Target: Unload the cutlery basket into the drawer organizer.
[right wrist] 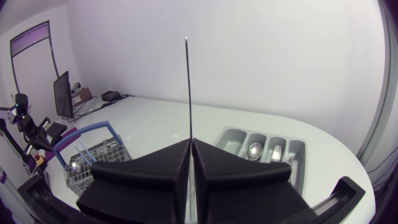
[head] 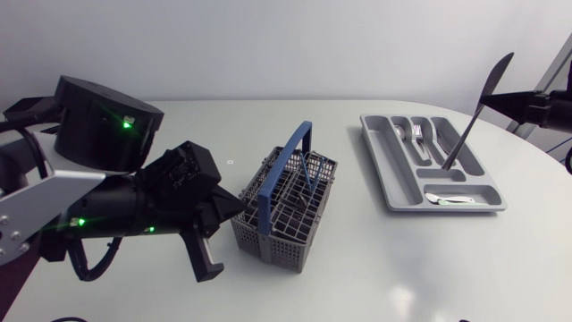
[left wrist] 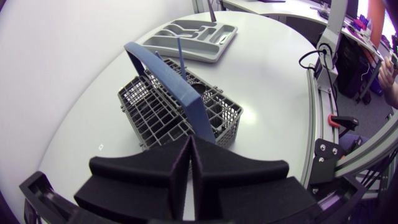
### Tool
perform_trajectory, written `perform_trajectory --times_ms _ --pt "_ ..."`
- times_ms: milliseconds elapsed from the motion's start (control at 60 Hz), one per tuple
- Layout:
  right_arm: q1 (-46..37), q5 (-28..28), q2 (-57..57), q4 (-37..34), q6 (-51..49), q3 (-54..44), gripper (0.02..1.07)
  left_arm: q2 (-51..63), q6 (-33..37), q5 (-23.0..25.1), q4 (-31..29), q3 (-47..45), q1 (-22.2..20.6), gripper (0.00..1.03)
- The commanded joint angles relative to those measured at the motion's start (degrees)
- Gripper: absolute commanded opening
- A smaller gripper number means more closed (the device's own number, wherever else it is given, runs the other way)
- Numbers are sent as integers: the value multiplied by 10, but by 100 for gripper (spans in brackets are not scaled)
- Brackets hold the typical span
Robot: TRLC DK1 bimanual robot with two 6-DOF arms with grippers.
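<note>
Evidently this is a placing step. The right gripper pinches a knife, steeply tilted, its low end still in the air above the organizer at the right. Next, I judge, it must be laid flat along a slot and released. The organizer's far and right rims lie near the edge of the table, so room there is tight. The left gripper, fingers pressed together and empty, sits just left of the basket mid-table.

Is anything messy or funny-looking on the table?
Nothing is spilled or broken. Only the knife stands out: it sticks up slanted over the drawer organizer, pinched in the right tool.
</note>
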Motion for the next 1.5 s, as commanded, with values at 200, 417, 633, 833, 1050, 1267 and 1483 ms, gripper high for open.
perform_trajectory --times_ms 200,417,633,833,1050,1267,1483 --pt "-38 63 111 -65 -51 136 8 -26 -6 -1 -18 5 -34 9" --pt "-36 129 189 -118 -59 244 8 -31 -5 -1 -17 -8 -48 9" --pt "-18 193 251 -181 -84 315 8 -40 -3 -1 -13 -30 -50 9" --pt "0 233 298 -213 -84 364 8 -38 -1 -1 -4 -37 -50 9" --pt "7 262 348 -242 -77 424 8 -39 -2 0 -4 -42 -50 9" --pt "3 265 363 -252 -80 436 8 -34 -2 0 -4 -39 -50 9" --pt "19 287 406 -259 -75 467 8 -30 -4 0 -6 -33 -52 9"
